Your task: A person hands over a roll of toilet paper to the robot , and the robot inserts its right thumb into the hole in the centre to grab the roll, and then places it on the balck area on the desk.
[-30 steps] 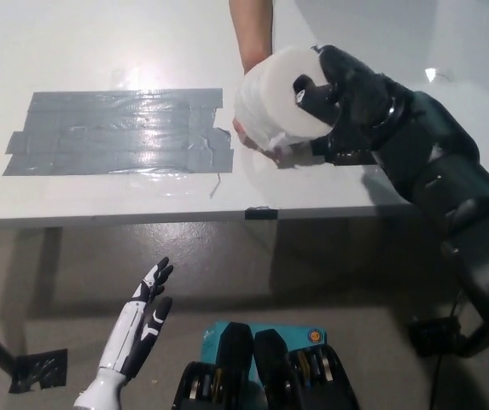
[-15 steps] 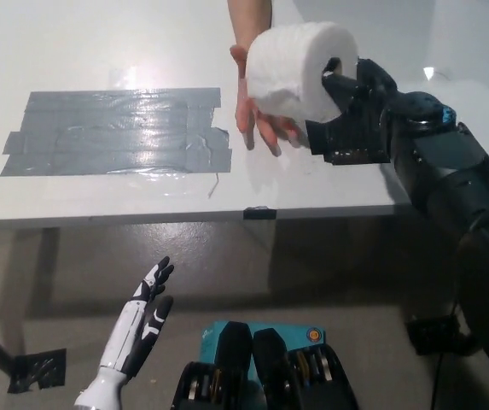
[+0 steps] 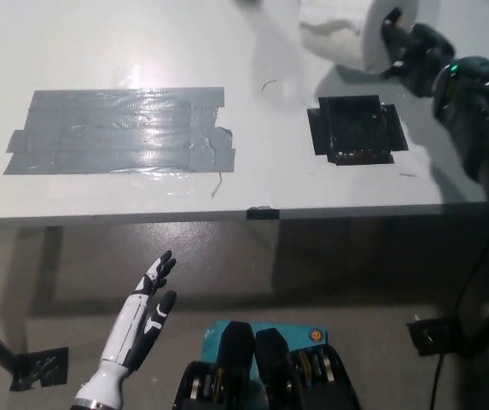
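The white toilet paper roll (image 3: 346,36) is at the top right of the head view, above the far part of the white desk (image 3: 253,51). My black right hand (image 3: 410,47) is shut on it, with a digit pushed into the hole at the roll's end. The black square area (image 3: 355,130) lies on the desk just below and nearer than the roll, uncovered. My white left hand (image 3: 144,325) rests open at the lower left, below the desk edge.
A wide patch of grey tape (image 3: 120,131) covers the left part of the desk. The desk's front edge (image 3: 227,213) runs across the middle of the picture. The floor lies below it.
My right hand has carried the roll away from the person's palm, up and to the right. The person's hand has left the view, and the black area now shows.
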`<state>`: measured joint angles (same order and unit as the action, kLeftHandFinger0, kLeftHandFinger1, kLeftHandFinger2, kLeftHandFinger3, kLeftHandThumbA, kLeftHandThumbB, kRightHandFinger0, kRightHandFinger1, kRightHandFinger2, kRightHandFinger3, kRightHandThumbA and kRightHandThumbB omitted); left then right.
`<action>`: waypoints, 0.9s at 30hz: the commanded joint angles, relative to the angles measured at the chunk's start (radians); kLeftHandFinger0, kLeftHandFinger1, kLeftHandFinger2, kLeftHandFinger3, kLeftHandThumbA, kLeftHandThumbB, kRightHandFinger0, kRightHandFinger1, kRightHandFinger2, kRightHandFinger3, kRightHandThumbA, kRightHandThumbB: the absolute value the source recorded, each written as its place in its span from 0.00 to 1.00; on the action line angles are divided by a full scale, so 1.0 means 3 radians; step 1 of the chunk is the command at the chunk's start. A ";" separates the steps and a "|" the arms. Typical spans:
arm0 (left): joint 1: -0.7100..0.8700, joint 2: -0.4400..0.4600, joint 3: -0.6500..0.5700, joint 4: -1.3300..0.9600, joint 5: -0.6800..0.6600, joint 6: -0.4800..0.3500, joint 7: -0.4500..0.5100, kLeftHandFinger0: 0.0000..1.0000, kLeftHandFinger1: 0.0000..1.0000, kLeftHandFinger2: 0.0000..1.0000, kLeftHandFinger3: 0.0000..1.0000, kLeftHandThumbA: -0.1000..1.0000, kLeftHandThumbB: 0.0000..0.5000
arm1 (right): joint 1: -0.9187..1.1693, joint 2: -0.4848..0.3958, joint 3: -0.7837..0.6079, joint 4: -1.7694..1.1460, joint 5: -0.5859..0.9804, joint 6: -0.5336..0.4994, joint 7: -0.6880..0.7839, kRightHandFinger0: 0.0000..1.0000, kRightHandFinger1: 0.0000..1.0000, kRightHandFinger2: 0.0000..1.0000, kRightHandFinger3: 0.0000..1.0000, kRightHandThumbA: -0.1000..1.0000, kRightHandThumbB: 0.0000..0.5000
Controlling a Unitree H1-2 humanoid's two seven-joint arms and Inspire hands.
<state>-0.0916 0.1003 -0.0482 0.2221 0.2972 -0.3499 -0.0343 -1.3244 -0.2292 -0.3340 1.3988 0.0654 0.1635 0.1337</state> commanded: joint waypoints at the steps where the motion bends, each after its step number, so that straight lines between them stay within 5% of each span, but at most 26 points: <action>1: -0.0017 0.0025 -0.0003 -0.0026 0.0008 -0.0095 0.0115 1.00 1.00 1.00 1.00 1.00 0.39 | -0.0253 -0.0189 0.0159 -0.0143 0.0018 0.0036 0.0177 0.00 0.54 1.00 1.00 0.00 0.23; 5: -0.0007 0.0031 0.0001 -0.0034 0.0010 -0.0089 0.0114 1.00 1.00 1.00 1.00 1.00 0.41 | -0.0195 -0.0312 0.0809 -0.0192 -0.0470 -0.0108 0.0321 0.00 0.53 1.00 1.00 0.00 0.24; 7: -0.0017 0.0038 0.0009 -0.0020 -0.0001 -0.0091 0.0112 1.00 1.00 1.00 1.00 1.00 0.42 | -0.0192 -0.0351 0.1056 -0.0206 -0.0550 -0.0167 0.0418 0.05 0.59 1.00 0.90 0.00 0.24; 10: -0.0021 0.0034 0.0011 0.0007 0.0001 -0.0116 0.0127 1.00 1.00 1.00 1.00 1.00 0.41 | -0.0189 -0.0391 0.1372 -0.0190 -0.0703 -0.0199 0.0452 0.18 0.69 1.00 1.00 0.00 0.35; 14: -0.0011 0.0031 0.0002 -0.0011 0.0018 -0.0080 0.0117 1.00 1.00 1.00 1.00 1.00 0.42 | -0.0139 -0.0454 0.1782 -0.0197 -0.0902 -0.0322 0.0510 0.23 0.75 1.00 1.00 0.00 0.31; 18: 0.0002 0.0031 0.0003 -0.0030 0.0003 -0.0073 0.0106 1.00 1.00 1.00 1.00 1.00 0.41 | -0.0038 -0.0530 0.2133 -0.0252 -0.1102 -0.0590 0.0548 0.41 0.91 1.00 1.00 0.00 0.24; 21: -0.0001 0.0034 0.0002 -0.0018 0.0004 -0.0084 0.0107 1.00 1.00 1.00 1.00 1.00 0.38 | -0.0044 -0.0528 0.2297 -0.0240 -0.1187 -0.0568 0.0525 0.29 0.82 1.00 1.00 0.00 0.30; 25: -0.0010 0.0034 0.0003 -0.0014 0.0008 -0.0088 0.0111 1.00 1.00 1.00 1.00 1.00 0.39 | -0.0079 -0.0495 0.2408 -0.0225 -0.1223 -0.0550 0.0535 0.34 0.86 1.00 1.00 0.00 0.26; 27: -0.0015 0.0026 0.0002 0.0000 0.0005 -0.0095 0.0116 1.00 1.00 1.00 1.00 1.00 0.39 | -0.0087 -0.0482 0.2431 -0.0218 -0.1238 -0.0559 0.0540 0.34 0.81 1.00 0.88 0.00 0.26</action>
<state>-0.0911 0.1002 -0.0475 0.2359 0.2973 -0.3498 -0.0343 -1.2860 -0.3549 0.3749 1.3639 -0.2633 0.0548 0.2798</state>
